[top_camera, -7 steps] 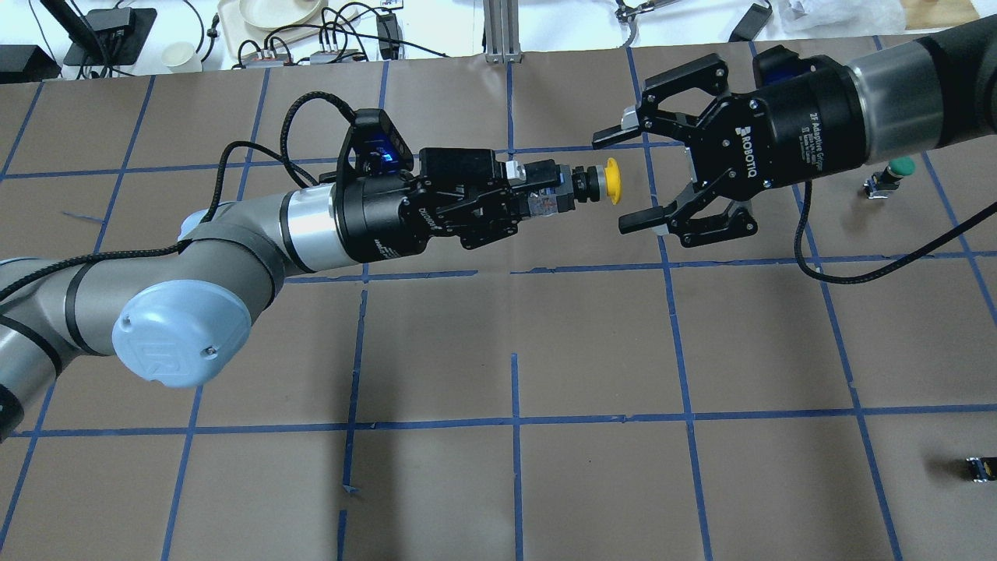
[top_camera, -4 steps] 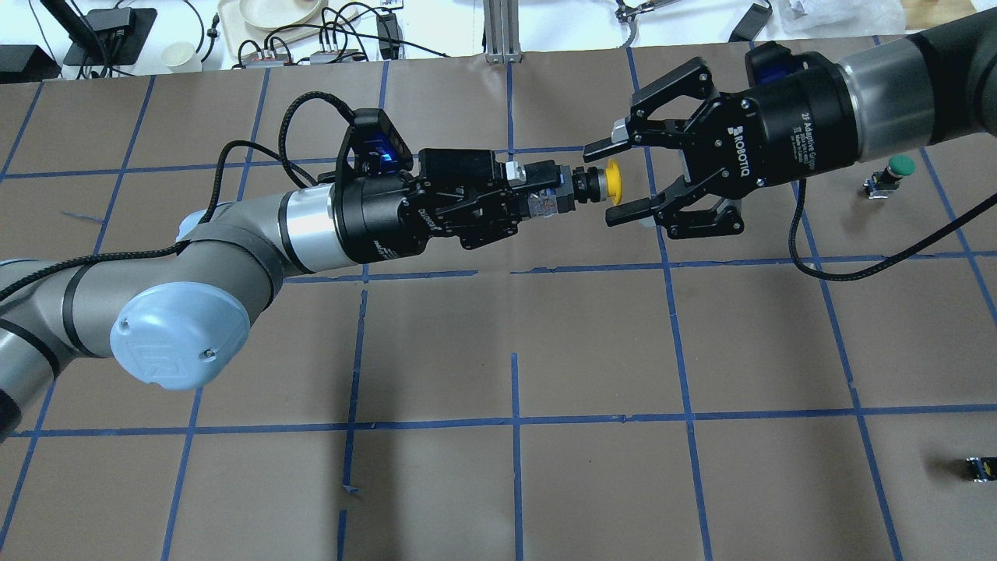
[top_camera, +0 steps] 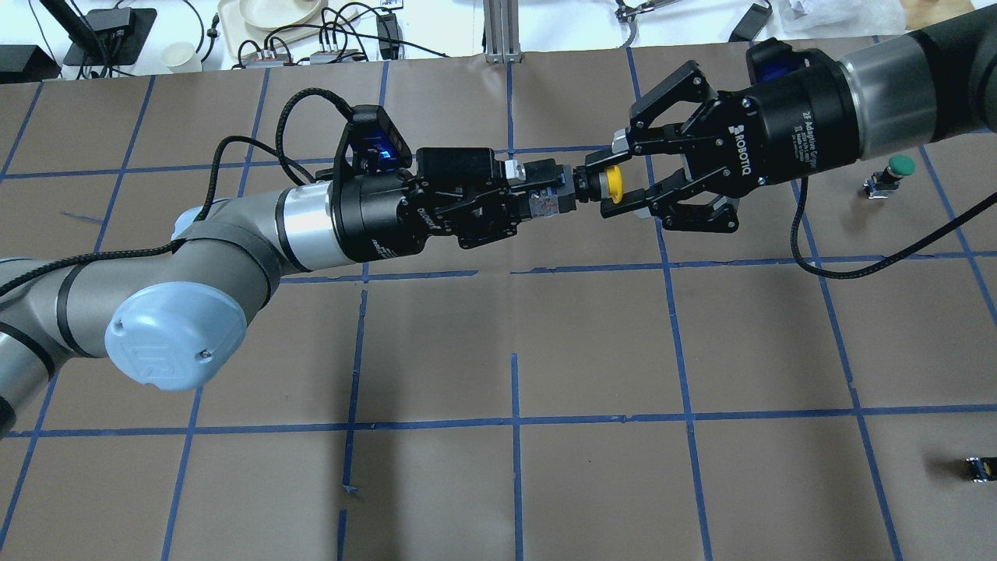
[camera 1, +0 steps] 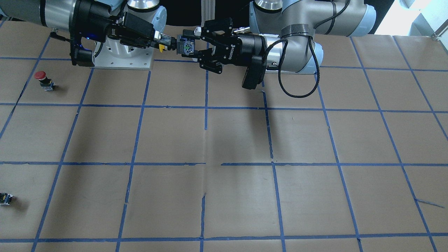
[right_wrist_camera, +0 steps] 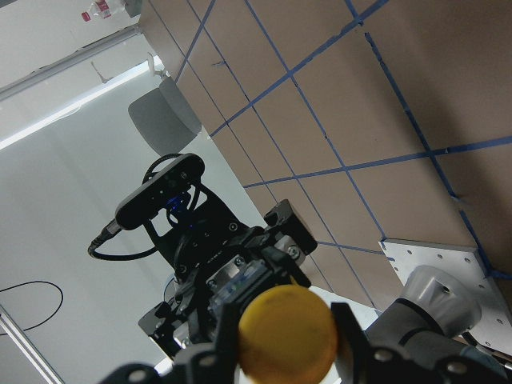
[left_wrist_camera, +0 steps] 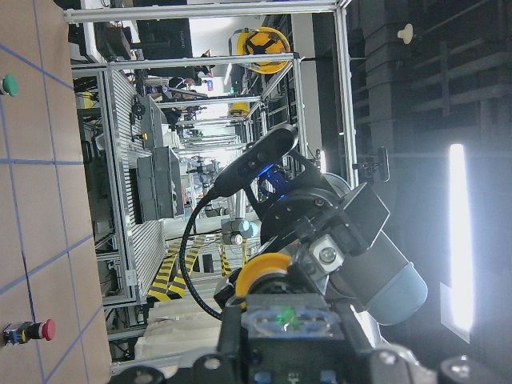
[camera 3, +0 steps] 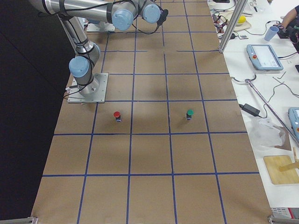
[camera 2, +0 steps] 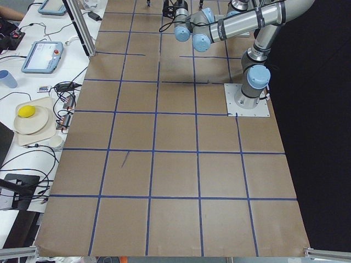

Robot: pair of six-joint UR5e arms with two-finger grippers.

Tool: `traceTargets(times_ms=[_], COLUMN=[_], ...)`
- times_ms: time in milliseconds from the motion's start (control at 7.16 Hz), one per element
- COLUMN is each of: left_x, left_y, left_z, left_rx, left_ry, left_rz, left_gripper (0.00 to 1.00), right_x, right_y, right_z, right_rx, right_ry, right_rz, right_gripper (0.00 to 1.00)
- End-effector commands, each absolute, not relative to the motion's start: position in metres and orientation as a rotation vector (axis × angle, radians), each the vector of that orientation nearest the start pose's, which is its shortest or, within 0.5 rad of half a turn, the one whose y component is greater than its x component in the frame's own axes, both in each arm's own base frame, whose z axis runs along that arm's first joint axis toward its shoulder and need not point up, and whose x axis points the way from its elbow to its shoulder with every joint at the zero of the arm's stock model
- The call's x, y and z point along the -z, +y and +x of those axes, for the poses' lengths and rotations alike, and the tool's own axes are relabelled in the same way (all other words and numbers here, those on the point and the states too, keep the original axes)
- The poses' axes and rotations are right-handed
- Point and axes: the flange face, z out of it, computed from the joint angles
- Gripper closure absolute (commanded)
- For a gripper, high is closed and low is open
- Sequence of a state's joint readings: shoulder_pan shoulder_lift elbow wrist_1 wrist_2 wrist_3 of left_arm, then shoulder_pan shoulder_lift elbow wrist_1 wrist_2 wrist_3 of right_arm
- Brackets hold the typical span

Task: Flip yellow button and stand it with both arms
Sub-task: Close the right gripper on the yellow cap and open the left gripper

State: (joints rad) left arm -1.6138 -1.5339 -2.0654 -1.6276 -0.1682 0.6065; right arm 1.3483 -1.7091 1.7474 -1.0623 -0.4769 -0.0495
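The yellow button (top_camera: pixel 614 185) is held level in the air between both arms, its cap towards my right. My left gripper (top_camera: pixel 545 196) is shut on its grey base (camera 1: pixel 185 46). My right gripper (top_camera: pixel 606 185) has its fingers against both sides of the yellow cap (right_wrist_camera: pixel 288 336). In the front-facing view the right gripper (camera 1: pixel 159 43) meets the left gripper (camera 1: pixel 187 45) above the table's robot side. The left wrist view shows the cap (left_wrist_camera: pixel 268 272) beyond the base.
A green-capped button (top_camera: pixel 896 173) stands on the table at my right. A red-capped button (camera 1: pixel 42 77) stands nearer the robot's right base plate (camera 1: pixel 122 59). The tiny dark part (top_camera: pixel 977 467) near the top view's right edge is the red-capped button's base. Cables and a plate lie beyond the far edge.
My right gripper has moved left over the yellow cap and its wide-open fingers have closed in on it. The left arm has held still with the button's base.
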Motion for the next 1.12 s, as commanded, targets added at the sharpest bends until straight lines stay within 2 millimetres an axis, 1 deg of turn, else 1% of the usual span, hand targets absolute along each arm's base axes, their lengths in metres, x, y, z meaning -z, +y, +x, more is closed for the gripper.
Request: traceTargets(times_ms=[0,140,279,419,559,699,838,978], left_x=[-0.381,-0.384,-0.377,-0.378,-0.386,-0.392,-0.398,-0.397], left_y=[-0.422,-0.423,-0.427,-0.438,-0.448,-0.457,-0.464,-0.471], left_z=[-0.249,-0.246,-0.235,-0.212,-0.191,-0.179,-0.174,-0.163], left_rx=[-0.107,-0.117,-0.096,-0.066,-0.014,0.031,0.075,0.085], left_ry=[-1.429,-1.432,-1.520,-1.623,-1.756,-1.890,-2.013,-2.185], left_rz=[-0.039,-0.042,-0.057,-0.037,-0.001,0.002,0.030,0.051], left_gripper=[0.00,0.00,0.00,0.00,0.00,0.00,0.00,0.00], right_x=[-0.479,-0.480,-0.474,-0.471,-0.477,-0.482,-0.484,-0.480], right_y=[-0.435,-0.436,-0.435,-0.434,-0.433,-0.434,-0.432,-0.427], right_z=[0.129,0.126,0.115,0.103,0.097,0.080,0.063,0.048], right_rx=[-0.375,-0.362,-0.347,-0.343,-0.312,-0.257,-0.188,-0.172], right_ry=[1.932,1.951,2.069,2.147,2.239,2.462,2.684,2.848], right_rz=[0.498,0.490,0.461,0.452,0.400,0.327,0.240,0.081], right_gripper=[0.76,0.76,0.76,0.76,0.76,0.77,0.78,0.78])
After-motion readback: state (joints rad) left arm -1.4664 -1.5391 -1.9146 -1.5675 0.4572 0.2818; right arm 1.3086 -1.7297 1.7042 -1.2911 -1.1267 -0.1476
